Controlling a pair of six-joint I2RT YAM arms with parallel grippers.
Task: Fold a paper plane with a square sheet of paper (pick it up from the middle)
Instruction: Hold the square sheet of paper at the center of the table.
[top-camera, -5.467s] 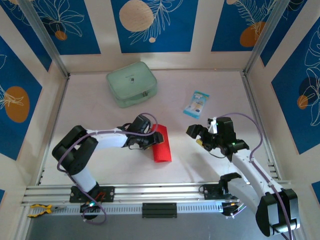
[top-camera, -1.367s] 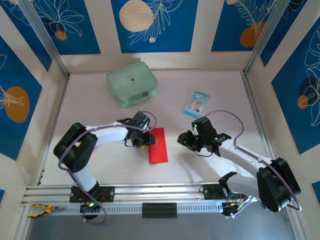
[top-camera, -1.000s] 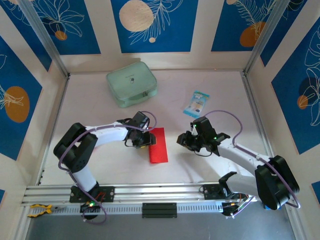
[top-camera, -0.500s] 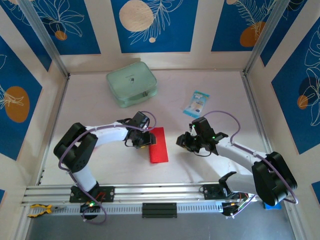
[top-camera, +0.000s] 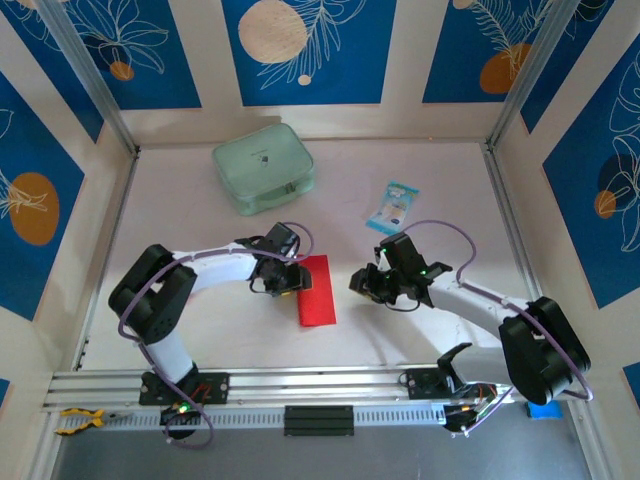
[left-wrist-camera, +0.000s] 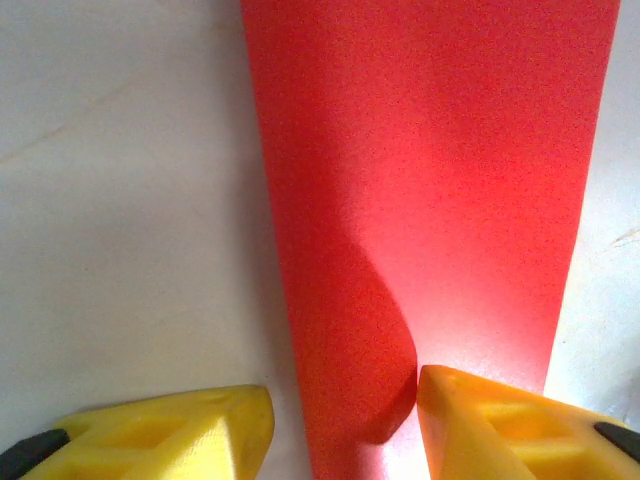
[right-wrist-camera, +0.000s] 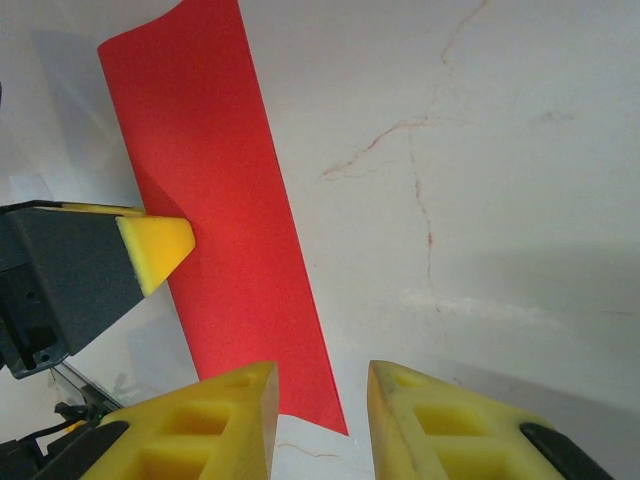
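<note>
The square sheet of paper (top-camera: 317, 291) lies on the table as a long, bright red folded strip (left-wrist-camera: 430, 180), (right-wrist-camera: 215, 230). My left gripper (top-camera: 291, 281) is open at the strip's left side. In the left wrist view its jaws (left-wrist-camera: 340, 425) straddle the strip's left edge, where the paper bulges up slightly. One yellow fingertip (left-wrist-camera: 500, 425) rests on the red surface and the other (left-wrist-camera: 180, 435) is over bare table. My right gripper (top-camera: 362, 284) hangs mostly closed just right of the strip, its jaws (right-wrist-camera: 320, 405) above the strip's near corner with nothing between them.
A pale green zip pouch (top-camera: 263, 167) sits at the back left and a small blue-white packet (top-camera: 392, 207) at the back right. Patterned walls close in three sides. A metal rail (top-camera: 300, 385) runs along the near edge.
My right gripper has crept a little to the left, closer to the red strip. The left gripper and the paper have stayed put.
</note>
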